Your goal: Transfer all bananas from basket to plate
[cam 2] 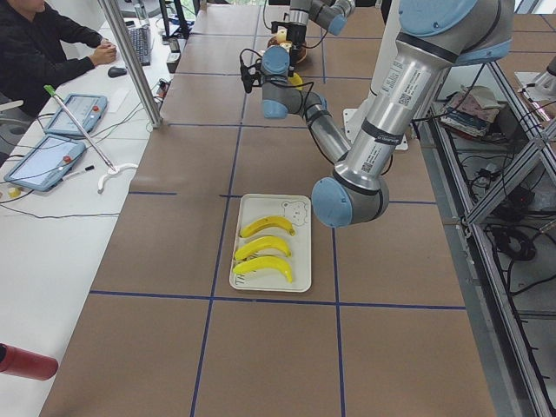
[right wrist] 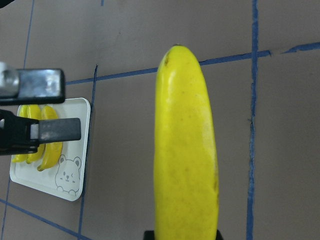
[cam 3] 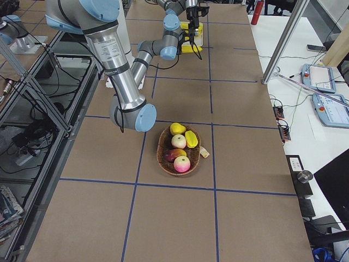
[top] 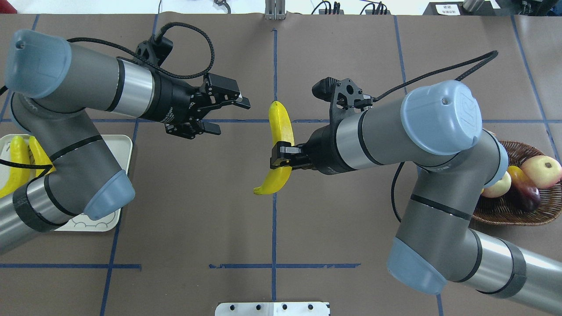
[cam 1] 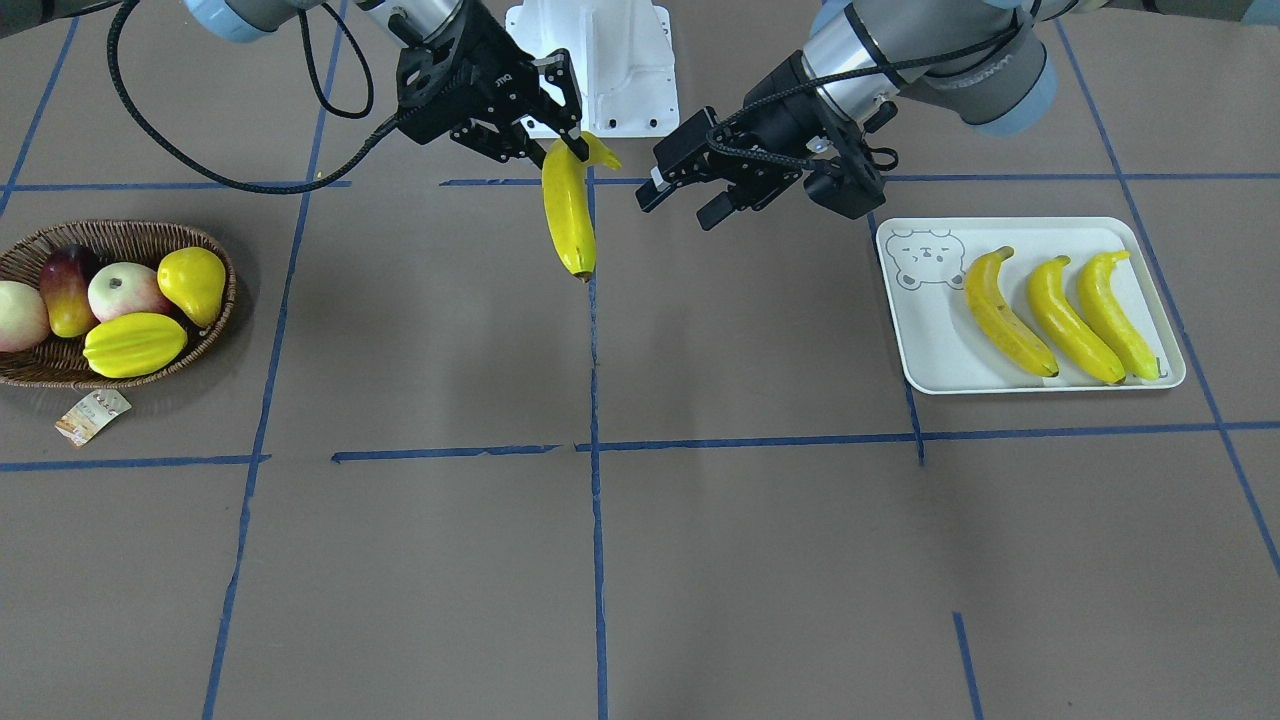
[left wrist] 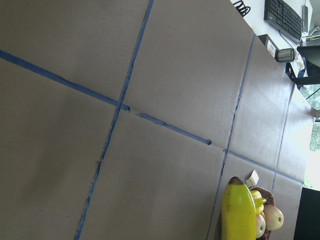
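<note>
Starting at the robot's edge of the desk, what shows on your screens? my colleague asks over the link.

"Nearest the base, I have the right claw pinching a banana roughly a third of the way along from its stem end. The fruit is up off the desk, over the centre tape line, on the robot's side of the middle. I can't tell its tilt for certain. The left claw is near it with its fingers spread. It holds nothing, and there is a gap between it and the fruit."

"And further out?"

"Towards the desk's left end I see the plate lying flat, with its bear face at the corner nearest the robot's base. Three bananas lie side by side on it, stems towards the robot's edge and dark tips towards the far edge. Towards the right end, at about the same depth, sits the basket. In it I count a pear, a starfruit, two pale, red-blushed round fruits and a dark red oval one."

"Anything past that?"

"The basket's paper tag lies on the desk just beyond the rim, on the far side. Beyond the far edge, a person in a dark top sits at a white side table."
</note>
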You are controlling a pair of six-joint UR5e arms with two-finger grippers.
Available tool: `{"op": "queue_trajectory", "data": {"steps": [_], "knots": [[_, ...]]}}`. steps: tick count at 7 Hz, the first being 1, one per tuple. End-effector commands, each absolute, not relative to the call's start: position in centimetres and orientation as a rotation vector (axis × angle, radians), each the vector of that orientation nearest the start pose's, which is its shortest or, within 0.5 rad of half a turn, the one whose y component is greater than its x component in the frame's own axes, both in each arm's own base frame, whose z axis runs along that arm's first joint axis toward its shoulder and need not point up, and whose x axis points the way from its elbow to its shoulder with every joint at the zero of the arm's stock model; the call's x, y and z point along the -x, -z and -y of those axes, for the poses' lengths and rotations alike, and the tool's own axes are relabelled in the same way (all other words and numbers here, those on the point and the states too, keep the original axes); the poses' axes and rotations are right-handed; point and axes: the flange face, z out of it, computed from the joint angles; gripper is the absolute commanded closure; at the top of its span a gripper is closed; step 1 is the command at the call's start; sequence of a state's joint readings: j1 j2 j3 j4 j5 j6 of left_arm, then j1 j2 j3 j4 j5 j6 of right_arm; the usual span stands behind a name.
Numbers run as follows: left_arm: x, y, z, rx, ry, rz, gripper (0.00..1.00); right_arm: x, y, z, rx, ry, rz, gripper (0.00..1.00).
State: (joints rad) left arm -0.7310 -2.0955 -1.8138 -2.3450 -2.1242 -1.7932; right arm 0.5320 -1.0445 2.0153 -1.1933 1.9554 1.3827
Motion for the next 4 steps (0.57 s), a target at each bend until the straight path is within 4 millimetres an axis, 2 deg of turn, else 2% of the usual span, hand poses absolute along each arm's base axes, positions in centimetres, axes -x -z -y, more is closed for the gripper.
{"op": "queue_trajectory", "data": {"steps": [1, 2, 3, 4], "knots": [[-40.0, -14.5, 44.4, 0.039, 0.319, -1.571, 0.01, 42.8, -12.4, 35.3, -0.163, -0.018, 1.360, 0.98], [-40.9, -13.3, 43.6, 0.044, 0.298, -1.586, 0.01, 43.0, -11.8, 35.0, -0.164, -0.010, 1.371, 0.98], [-41.7, -13.6, 43.9, 0.043, 0.307, -1.577, 0.01, 43.0, -11.8, 35.0, -0.164, -0.010, 1.371, 0.98], [-43.3, -13.5, 42.9, 0.055, 0.296, -1.573, 0.01, 43.0, -11.6, 34.9, -0.165, -0.007, 1.376, 0.98]]}}
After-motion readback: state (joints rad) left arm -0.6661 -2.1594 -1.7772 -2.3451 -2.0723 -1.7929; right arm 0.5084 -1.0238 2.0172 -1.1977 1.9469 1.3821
